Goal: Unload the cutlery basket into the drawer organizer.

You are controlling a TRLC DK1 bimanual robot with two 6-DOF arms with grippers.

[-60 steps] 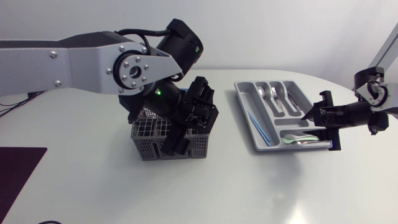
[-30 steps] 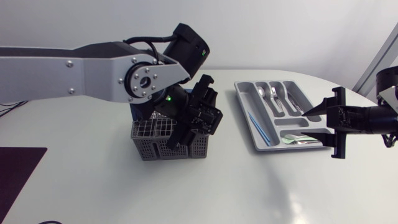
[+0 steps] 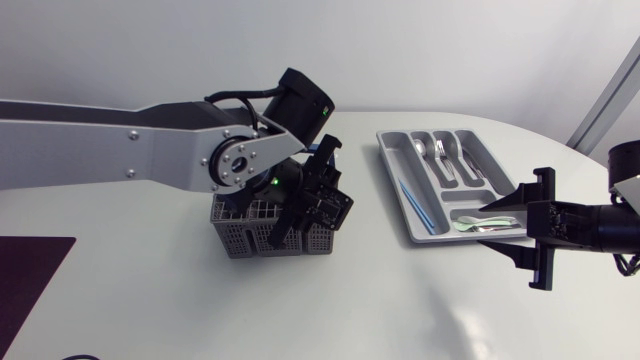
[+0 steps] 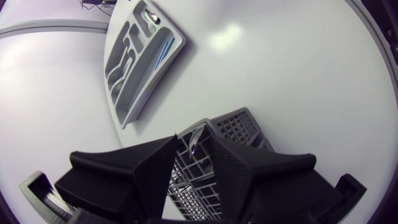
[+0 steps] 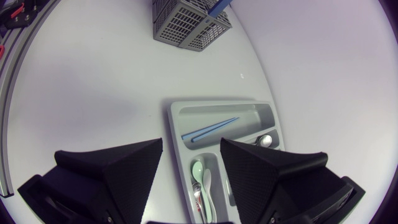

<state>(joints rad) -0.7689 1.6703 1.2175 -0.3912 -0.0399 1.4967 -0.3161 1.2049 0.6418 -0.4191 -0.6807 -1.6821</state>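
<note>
Our left pincer (image 4: pixel 189 144), narrowly parted, hangs over the cutlery basket (image 4: pixel 245 121) on the left, a silver piece (image 4: pixel 195 138) standing upright under its tips (not yet touched, we judge), so it is nearer than our right pincer (image 5: pixel 191 143), spread wide above the drawer organizer (image 5: pixel 214 104)

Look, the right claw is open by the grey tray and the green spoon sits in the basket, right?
No. The green spoon is not in the basket; it lies in the grey tray, in a compartment close by the right claw. The right wrist view shows it. The claw is open by the tray, as you said.
</note>
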